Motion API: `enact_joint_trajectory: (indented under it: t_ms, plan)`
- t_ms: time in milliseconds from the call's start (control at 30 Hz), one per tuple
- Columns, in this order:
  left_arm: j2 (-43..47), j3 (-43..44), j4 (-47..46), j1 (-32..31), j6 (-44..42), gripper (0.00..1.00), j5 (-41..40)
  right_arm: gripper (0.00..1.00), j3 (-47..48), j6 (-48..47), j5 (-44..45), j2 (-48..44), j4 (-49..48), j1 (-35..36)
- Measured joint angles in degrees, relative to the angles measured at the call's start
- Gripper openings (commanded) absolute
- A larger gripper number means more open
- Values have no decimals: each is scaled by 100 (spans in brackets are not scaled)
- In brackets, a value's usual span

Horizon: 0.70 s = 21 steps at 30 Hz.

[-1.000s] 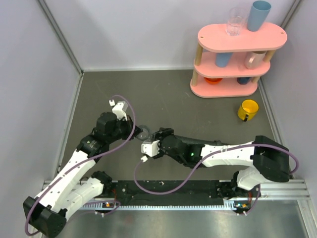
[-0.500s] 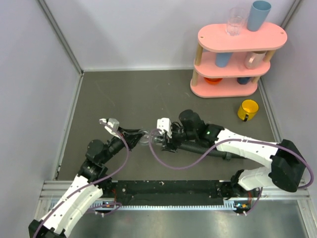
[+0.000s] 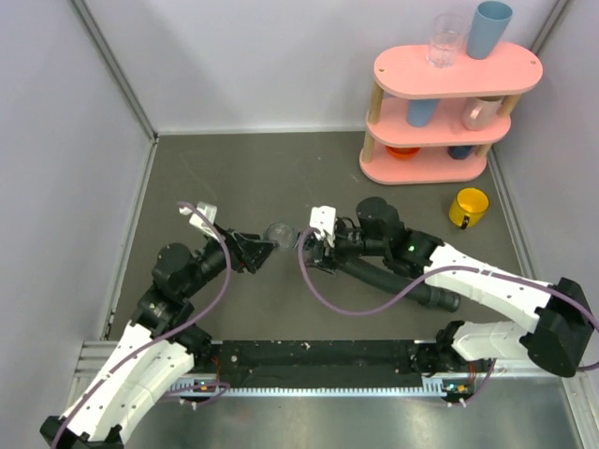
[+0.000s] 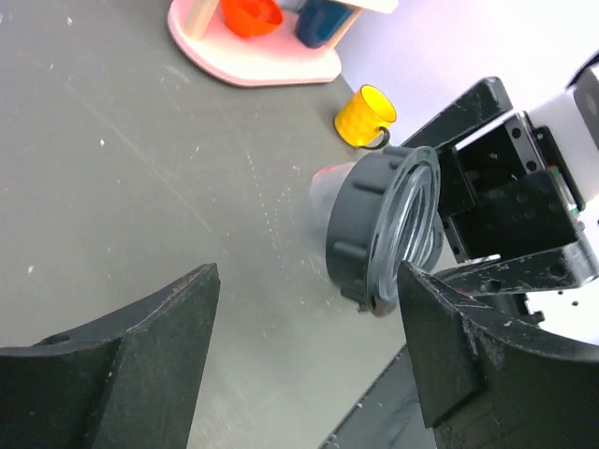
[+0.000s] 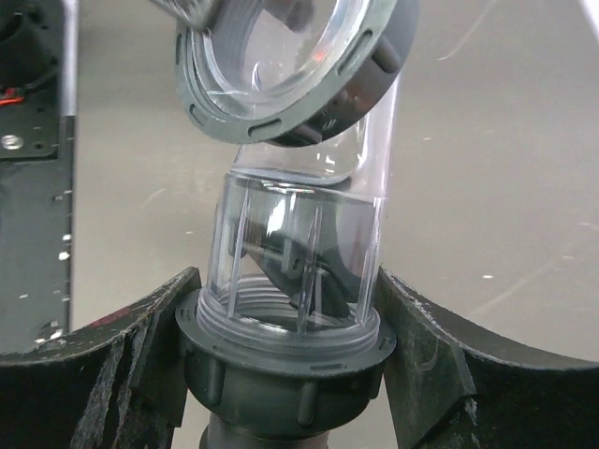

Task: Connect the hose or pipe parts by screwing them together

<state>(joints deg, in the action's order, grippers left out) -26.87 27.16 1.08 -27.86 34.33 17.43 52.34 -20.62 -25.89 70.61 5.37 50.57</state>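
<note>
1. Pale grey walls close in a dark grey tabletop (image 3: 281, 168) seen from above, with the arm bases along the bottom edge of the frame.
2. At centre left, the left gripper (image 3: 265, 253) points right, high over the tabletop. It is spread wide and grips nothing. In its wrist view the two fingers stand at the lower corners, and the fitting shows in the gap beyond them, touching neither.
3. At the centre, just right of that gripper, is the elbow fitting (image 3: 281, 232). It has a clear bent body, and a dark-grey ring nut (image 4: 379, 229) on its free end faces the left gripper.
4. Right of centre, the right gripper (image 3: 307, 248) pinches the fitting's other end. Its fingers press on both sides of a dark-grey collar (image 5: 281, 360) below the clear body.
5. From that gripper the black ribbed hose (image 3: 393, 281) runs toward the lower right, ending in a wide cuff beside the right arm. Whether the collar is fully screwed onto the hose cannot be told.
6. In the upper right a pink tiered shelf (image 3: 510, 75) carries cups, and a yellow mug (image 3: 470, 206) stands on the tabletop just below it.
</note>
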Motion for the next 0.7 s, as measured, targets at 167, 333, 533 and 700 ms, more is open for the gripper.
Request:
enact_joint_trajectory:
  t_ms: [167, 333, 533, 700]
  plan:
    - [-319, 1213, 1471, 0, 317, 81, -278, 0, -212, -616, 977, -295, -317, 199]
    - [-831, 2194, 2435, 0, 680, 78, -361, 0, -745, -1392, 2240, -323, -981, 767]
    - [-1738, 3038, 3388, 0, 824, 78, -457, 0, -1180, -2192, 3390, -293, -1661, 1399]
    - [-2192, 3117, 3792, 2, 802, 74, -485, 0, -1261, -2664, 3965, -166, -2135, 1731]
